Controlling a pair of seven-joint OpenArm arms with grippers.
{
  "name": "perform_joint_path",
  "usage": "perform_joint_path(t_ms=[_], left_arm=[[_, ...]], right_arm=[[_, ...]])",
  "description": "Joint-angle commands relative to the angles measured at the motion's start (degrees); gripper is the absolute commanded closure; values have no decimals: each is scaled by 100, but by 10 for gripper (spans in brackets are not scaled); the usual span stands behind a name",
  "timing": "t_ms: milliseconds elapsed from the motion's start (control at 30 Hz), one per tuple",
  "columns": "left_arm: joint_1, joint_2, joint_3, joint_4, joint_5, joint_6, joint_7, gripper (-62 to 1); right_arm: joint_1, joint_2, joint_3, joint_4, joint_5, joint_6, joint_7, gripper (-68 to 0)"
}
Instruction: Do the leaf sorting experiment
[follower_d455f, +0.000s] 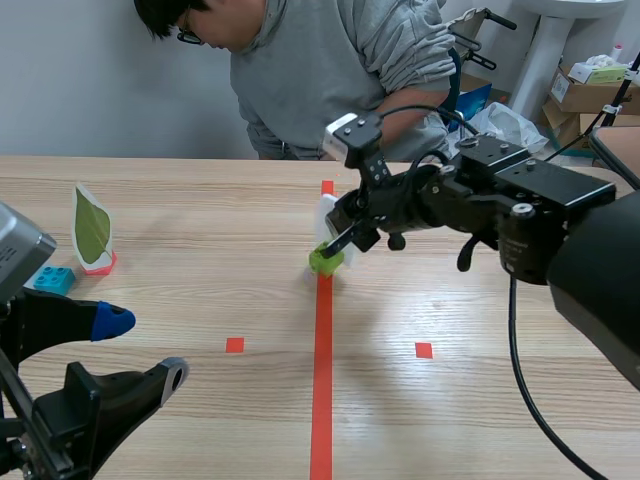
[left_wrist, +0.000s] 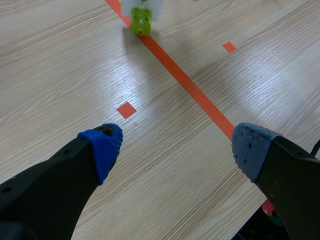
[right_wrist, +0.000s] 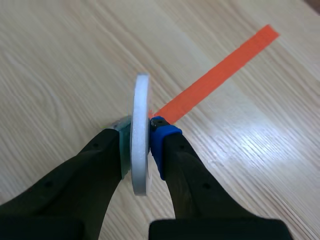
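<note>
Left arm held well above the near left corner of the worktop (follower_d455f: 200, 210). The left tool (follower_d455f: 145, 348) has its fingers spread wide with nothing between them; in the left wrist view the left tool (left_wrist: 177, 145) shows only bare wood and a small red square mark between its blue pads (left_wrist: 105, 145). Just beyond this arm, at the left edge, lies a blue brick (follower_d455f: 55, 280). Just beside it a leaf card (follower_d455f: 92, 228) stands upright, a green leaf on white, seated in a red base (follower_d455f: 100, 265). These three are well apart from the centre. At centre, a long red tape line (follower_d455f: 322, 380) runs away from the robot. A white card (follower_d455f: 325, 212) seated in a green brick (follower_d455f: 325, 260) sits over this line. Whether the brick touches the wood cannot be told. The left wrist view shows the green brick (left_wrist: 141, 21) on the line, far ahead of the spread fingers, studs facing the camera. The right arm comes in from the right, reaching to the middle. The right tool (follower_d455f: 340, 240) is clamped on the white card. In the right wrist view the card (right_wrist: 141, 165) is seen edge-on and upright, pinched between the pads of the right tool (right_wrist: 141, 131), so its face is not readable. A person (follower_d455f: 330, 70) in a grey top leans over the far edge, behind the right arm.
</note>
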Motion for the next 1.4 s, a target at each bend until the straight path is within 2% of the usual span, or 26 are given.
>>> perform_joint_path(t_ms=[0, 367, 600, 667, 733, 933, 1033, 1300, 1367], left_arm=[[-33, 15, -17, 59, -44, -11, -98, -477], [-48, 15, -17, 59, -44, -11, -101, -477], [-48, 15, -17, 59, -46, -11, -101, -478], [-48, 15, -17, 59, -46, -11, -101, -477], [-48, 15, -17, 59, -46, -11, -101, -477], [-48, 15, -17, 59, -46, -11, -98, -477], [-48, 15, -17, 59, -46, -11, -98, -477], [-48, 15, -17, 59, -46, -11, -98, -478], [-48, 15, -17, 59, -46, -11, -96, -478]], right_arm=[[-55, 181, 256, 280, 111, -98, 7, -13], [-1255, 885, 2002, 1434, 487, -575, -273, -13], [-1993, 1130, 2879, 2050, 632, -761, -485, -13], [-2194, 1143, 3077, 2199, 632, -887, -533, -13], [-2385, 1143, 3248, 2299, 634, -973, -553, -13], [-2872, 1143, 3585, 2479, 632, -994, -599, -13], [-3117, 1143, 3716, 2599, 632, -1141, -612, -13], [-3587, 1143, 4138, 2758, 629, -1147, -616, -13], [-3674, 1143, 4232, 2758, 629, -1263, -634, -13]])
